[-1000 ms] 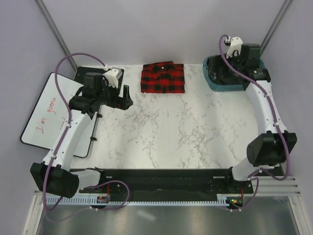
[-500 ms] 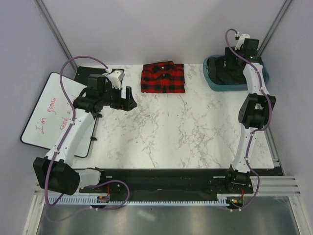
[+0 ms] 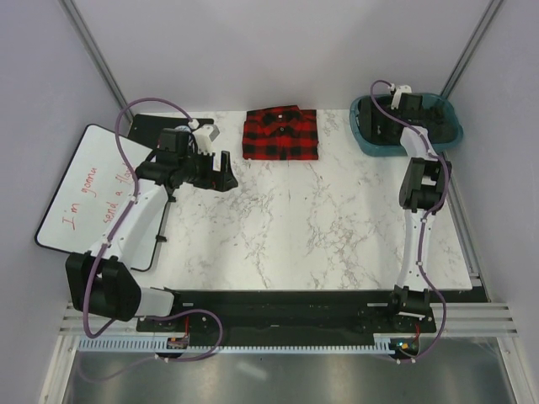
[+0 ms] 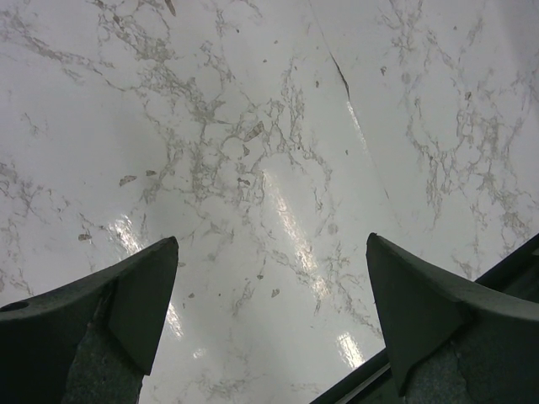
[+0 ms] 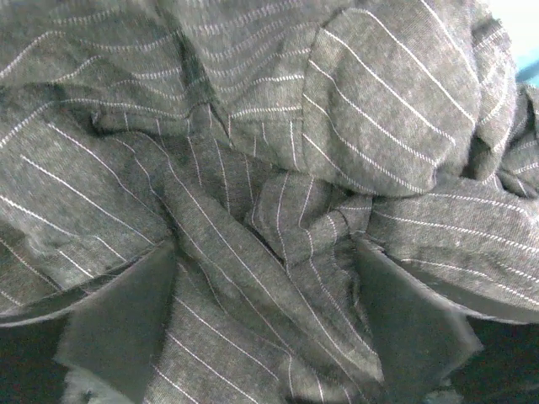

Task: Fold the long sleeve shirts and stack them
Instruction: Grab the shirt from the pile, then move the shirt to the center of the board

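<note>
at the left of the overhead view my left pincer hangs over the marble table, jaws spread wide, holding nothing. the red-and-black plaid shirt lies folded at the top centre, near the table's far edge. at the upper right my right pincer is down in the teal tub, jaws wide apart, fingertips pressed into the crumpled pinstriped shirt, not clamped on it.

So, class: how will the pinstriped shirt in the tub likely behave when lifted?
The pinstriped shirt lies crumpled in folds, so it will probably hang floppy and unfurl. Its matte woven cloth probably won't slip. Bunched in the teal tub, it may drag on the rim.
</note>
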Tool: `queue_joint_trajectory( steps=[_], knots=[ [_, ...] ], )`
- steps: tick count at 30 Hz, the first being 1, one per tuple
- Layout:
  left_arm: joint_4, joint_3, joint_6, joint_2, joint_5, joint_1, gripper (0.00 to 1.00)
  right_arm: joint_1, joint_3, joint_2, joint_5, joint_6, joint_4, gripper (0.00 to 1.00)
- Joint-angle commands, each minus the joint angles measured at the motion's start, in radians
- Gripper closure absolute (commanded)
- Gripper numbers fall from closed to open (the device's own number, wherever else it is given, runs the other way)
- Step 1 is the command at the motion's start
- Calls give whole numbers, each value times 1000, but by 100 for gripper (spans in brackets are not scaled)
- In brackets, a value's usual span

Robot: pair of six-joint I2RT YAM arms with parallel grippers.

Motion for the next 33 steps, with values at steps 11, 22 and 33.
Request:
queue_joint_trajectory(
  steps=[11, 22, 33],
  knots=[
    [12, 84, -23, 4, -41, 6, 1, -41, 90, -262, -155, 139, 52, 100],
    [24, 97, -78, -42, -59, 26, 1, -41, 87, -740, -473, 412, 146, 100],
    [31, 88, -117, -79, 16, 103, 1, 131, -59, -1036, -395, 687, 298, 100]
  ],
)
